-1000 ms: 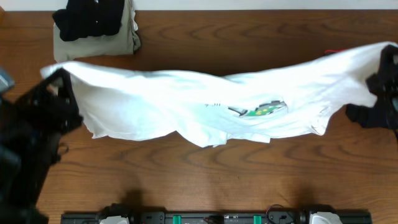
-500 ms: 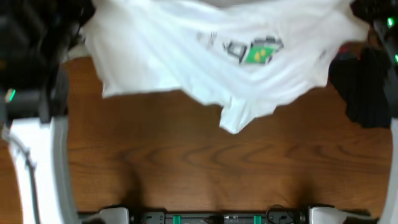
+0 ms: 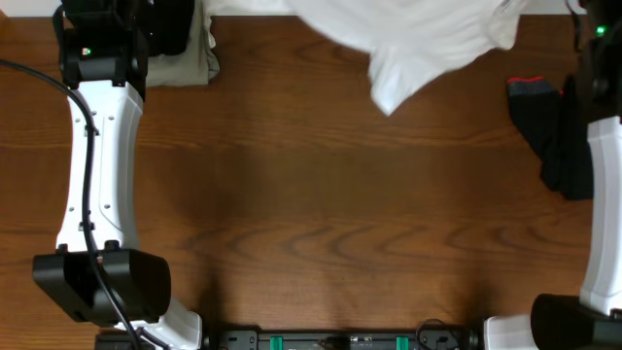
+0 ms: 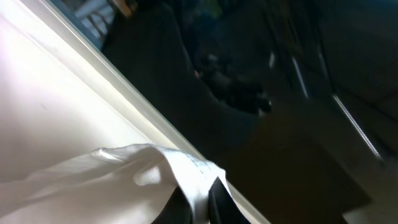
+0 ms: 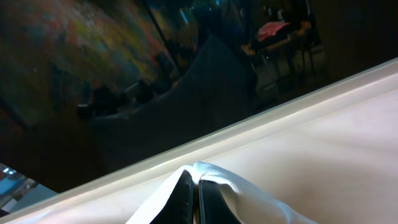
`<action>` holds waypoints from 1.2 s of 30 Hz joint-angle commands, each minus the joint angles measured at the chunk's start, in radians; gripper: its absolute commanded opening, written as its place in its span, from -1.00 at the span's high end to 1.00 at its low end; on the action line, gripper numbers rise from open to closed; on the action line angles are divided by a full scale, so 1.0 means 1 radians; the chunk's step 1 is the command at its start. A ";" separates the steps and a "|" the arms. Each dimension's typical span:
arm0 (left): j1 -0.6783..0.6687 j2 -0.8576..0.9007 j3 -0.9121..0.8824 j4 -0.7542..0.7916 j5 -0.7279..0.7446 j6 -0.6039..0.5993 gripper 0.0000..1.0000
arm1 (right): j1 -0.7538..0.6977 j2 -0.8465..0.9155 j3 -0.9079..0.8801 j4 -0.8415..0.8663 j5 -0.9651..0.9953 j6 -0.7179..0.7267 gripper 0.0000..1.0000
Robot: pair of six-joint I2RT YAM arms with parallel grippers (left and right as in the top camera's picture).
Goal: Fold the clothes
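The white shirt [image 3: 418, 49] hangs at the far edge of the table, mostly beyond the top of the overhead view, with one flap drooping over the wood. My left gripper [image 4: 200, 200] is shut on a pinched edge of the white shirt [image 4: 124, 180]. My right gripper [image 5: 193, 196] is shut on another edge of the shirt [image 5: 267, 199]. Both arms reach far back; the grippers themselves are out of the overhead view. A folded khaki garment [image 3: 185, 63] with black cloth [image 3: 175, 24] on it lies at the back left.
A black garment with a red trim [image 3: 549, 122] lies at the right edge of the wooden table [image 3: 311, 214]. The left arm [image 3: 97, 165] and right arm [image 3: 604, 194] stretch along the table's sides.
Both arms have carried the white shirt away from me towards the table's far edge. Most of it has left the overhead view, uncovering the wood.
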 commanded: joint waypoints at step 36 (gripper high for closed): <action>-0.091 -0.024 0.003 -1.714 0.092 0.687 -0.35 | -0.031 -0.002 -0.123 -1.414 -0.152 -0.281 -0.12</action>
